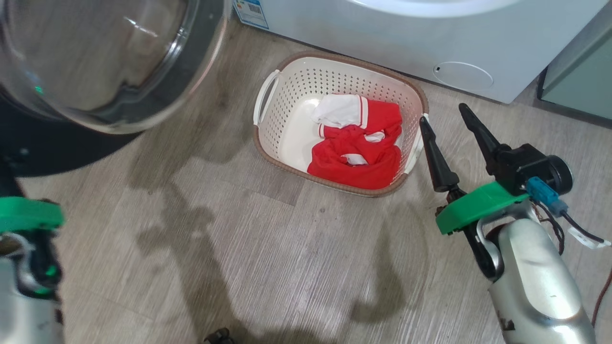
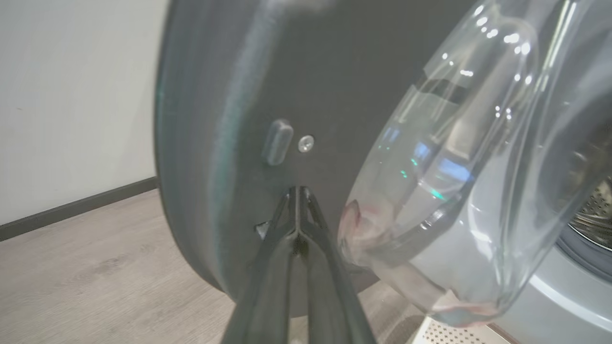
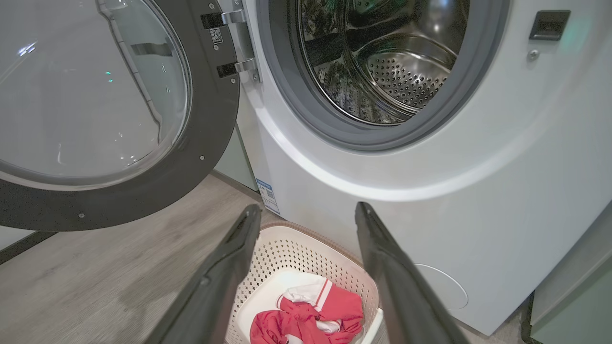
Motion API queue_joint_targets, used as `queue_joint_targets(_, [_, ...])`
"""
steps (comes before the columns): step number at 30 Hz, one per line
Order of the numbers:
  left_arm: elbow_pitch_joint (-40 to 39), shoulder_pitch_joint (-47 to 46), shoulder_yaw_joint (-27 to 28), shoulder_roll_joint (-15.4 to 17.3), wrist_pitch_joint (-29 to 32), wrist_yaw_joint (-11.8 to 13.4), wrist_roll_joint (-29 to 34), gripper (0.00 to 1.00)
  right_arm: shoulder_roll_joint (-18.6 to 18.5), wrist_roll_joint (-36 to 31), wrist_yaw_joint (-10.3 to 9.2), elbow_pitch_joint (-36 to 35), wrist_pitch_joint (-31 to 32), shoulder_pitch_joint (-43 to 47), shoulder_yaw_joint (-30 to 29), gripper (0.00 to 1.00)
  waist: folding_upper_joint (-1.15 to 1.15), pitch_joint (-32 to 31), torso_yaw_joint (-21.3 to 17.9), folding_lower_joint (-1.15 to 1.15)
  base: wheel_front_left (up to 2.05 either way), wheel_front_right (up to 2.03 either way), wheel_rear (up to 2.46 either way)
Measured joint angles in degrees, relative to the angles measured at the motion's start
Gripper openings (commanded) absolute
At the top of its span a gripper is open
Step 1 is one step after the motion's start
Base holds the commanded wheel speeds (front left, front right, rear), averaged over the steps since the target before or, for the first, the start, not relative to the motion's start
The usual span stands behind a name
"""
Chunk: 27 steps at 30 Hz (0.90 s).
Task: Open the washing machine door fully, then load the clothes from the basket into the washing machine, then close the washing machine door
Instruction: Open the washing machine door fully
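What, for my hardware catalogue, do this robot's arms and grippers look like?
The right gripper has two long, tapering black fingers on a black body, with a bright green plate behind it and a glossy silver forearm. A blue connector and thin dark cables sit at its wrist. The left gripper has the same dark, tapered fingers.

You see the white front-loading washing machine (image 3: 478, 191), its black-rimmed glass door (image 3: 206, 138) open; red-and-white clothes (image 1: 363, 157) lie in the cream perforated basket (image 1: 296, 86) before it.
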Motion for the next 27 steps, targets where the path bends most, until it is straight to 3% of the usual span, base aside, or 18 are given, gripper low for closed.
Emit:
queue_joint_targets(14, [11.6, -7.9, 12.4, -0.6, -0.2, -8.6, 7.4, 0.00, -0.3, 0.1, 0.00, -0.1, 0.3, -0.3, 0.8, 1.00, 0.00, 0.4, -0.4, 0.00, 0.00, 0.00, 0.00])
queue_joint_targets(21, [12.1, -8.5, 16.1, -1.8, -0.2, -10.0, 11.7, 0.00, -0.5, 0.7, 0.00, 0.7, 0.2, -0.3, 1.1, 1.00, 0.00, -0.6, -0.8, 0.00, 0.00, 0.00, 0.00])
queue_joint_targets(27, [4.7, -3.1, 16.9, -7.1, -0.2, -10.7, 16.6, 0.00, -0.4, 1.2, 0.00, 1.5, -0.4, -0.2, 1.1, 1.00, 0.00, -2.8, -1.1, -0.01, 0.00, 0.00, 0.00])
